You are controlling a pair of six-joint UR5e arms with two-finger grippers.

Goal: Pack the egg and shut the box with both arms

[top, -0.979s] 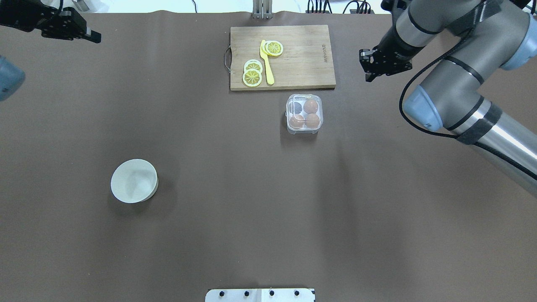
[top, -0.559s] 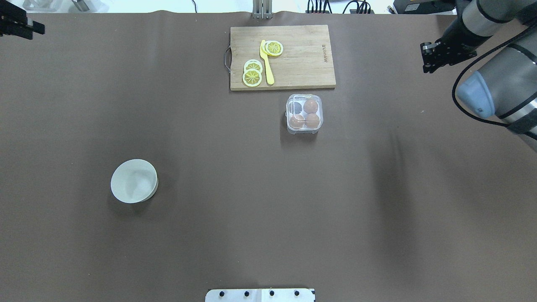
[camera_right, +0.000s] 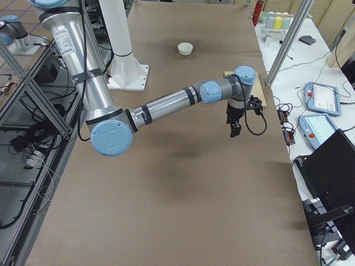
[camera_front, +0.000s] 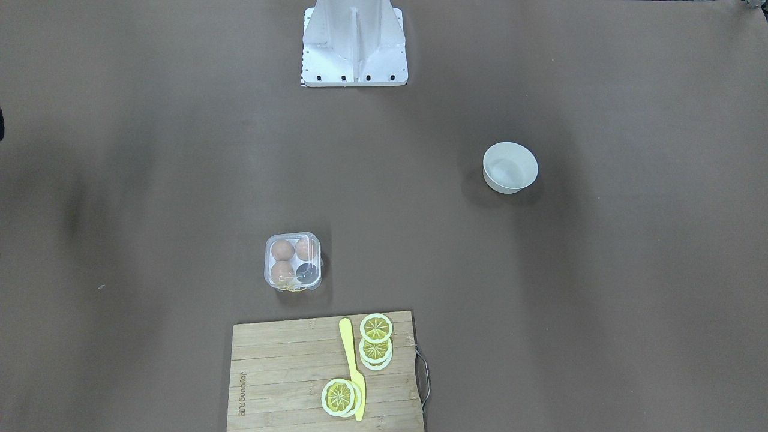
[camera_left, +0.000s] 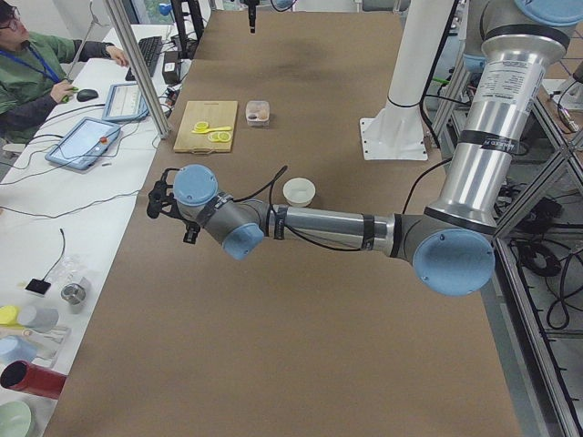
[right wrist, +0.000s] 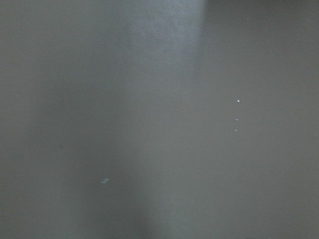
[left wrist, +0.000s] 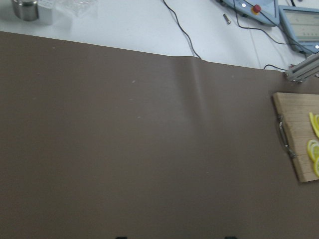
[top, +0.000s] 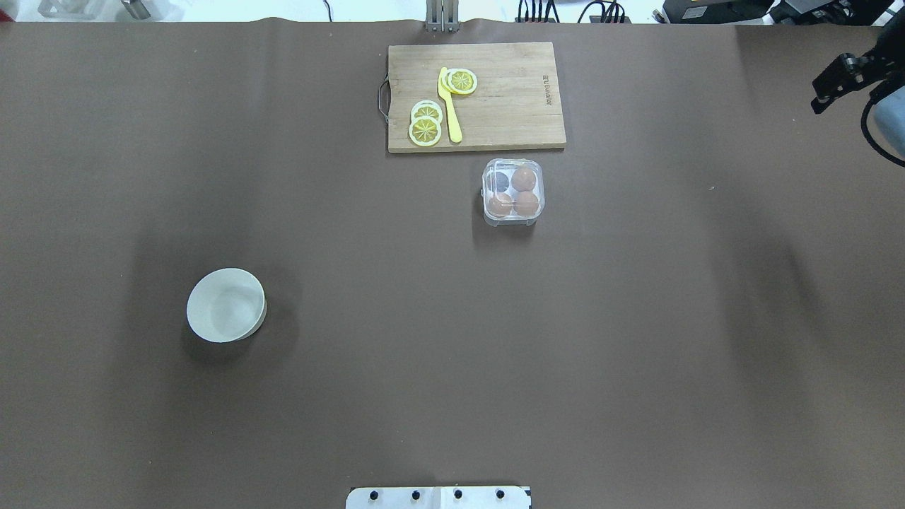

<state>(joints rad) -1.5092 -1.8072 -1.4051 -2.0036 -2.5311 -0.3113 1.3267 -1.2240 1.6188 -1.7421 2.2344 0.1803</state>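
The box [top: 513, 191] sits just in front of the cutting board, its clear lid down; it also shows in the front view [camera_front: 293, 261]. Inside are three brown eggs, among them one in the far right cell [top: 524, 178]; one cell [top: 500, 182] is empty. My right gripper [top: 820, 92] hangs open and empty at the table's far right edge, well away from the box. My left gripper [camera_left: 164, 205] is outside the overhead view, near the table's left edge; its wrist view shows two dark tips set wide apart at the bottom.
A white bowl [top: 226, 305] stands at the front left. A wooden cutting board [top: 509, 96] at the back centre carries lemon slices [top: 425, 130] and a yellow knife [top: 448, 106]. The robot's base plate [top: 438, 498] is at the near edge.
Both arms have drawn outward from the box. The left gripper has gone off the overhead view's left edge; the right gripper has moved to the far right edge. The box has not moved.
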